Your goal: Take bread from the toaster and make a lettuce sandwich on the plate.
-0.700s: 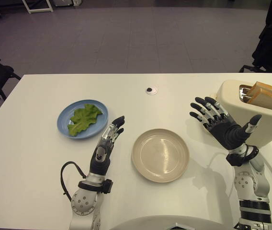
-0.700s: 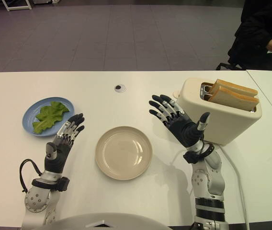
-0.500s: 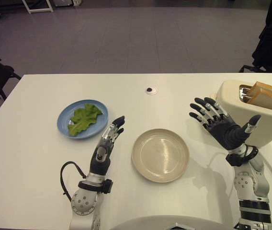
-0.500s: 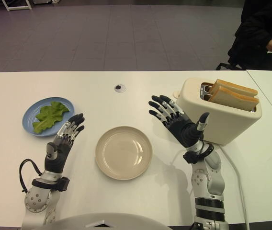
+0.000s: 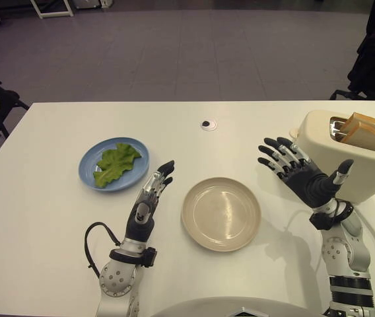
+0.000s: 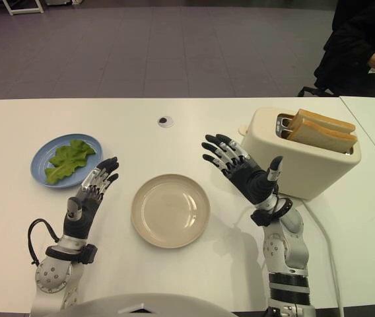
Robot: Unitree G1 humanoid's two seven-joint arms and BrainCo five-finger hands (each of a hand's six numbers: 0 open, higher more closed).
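A cream toaster (image 6: 306, 155) stands at the right of the white table, with two bread slices (image 6: 323, 129) sticking up from its slots. An empty beige plate (image 5: 221, 212) lies in the middle. A lettuce leaf (image 5: 115, 163) rests on a blue plate (image 5: 90, 167) at the left. My right hand (image 5: 300, 177) is raised, open, fingers spread, between the beige plate and the toaster, touching neither. My left hand (image 5: 146, 205) is open with straight fingers, just left of the beige plate and below the blue one.
A small round black-and-white disc (image 5: 206, 123) sits on the table behind the beige plate. A cable (image 5: 98, 239) loops at my left wrist. The toaster's cord (image 6: 325, 242) runs along the table's right side. Chairs stand beyond the left edge.
My right hand has shifted slightly left and down, still open. My left hand has edged a little to the right. Nothing on the table has moved.
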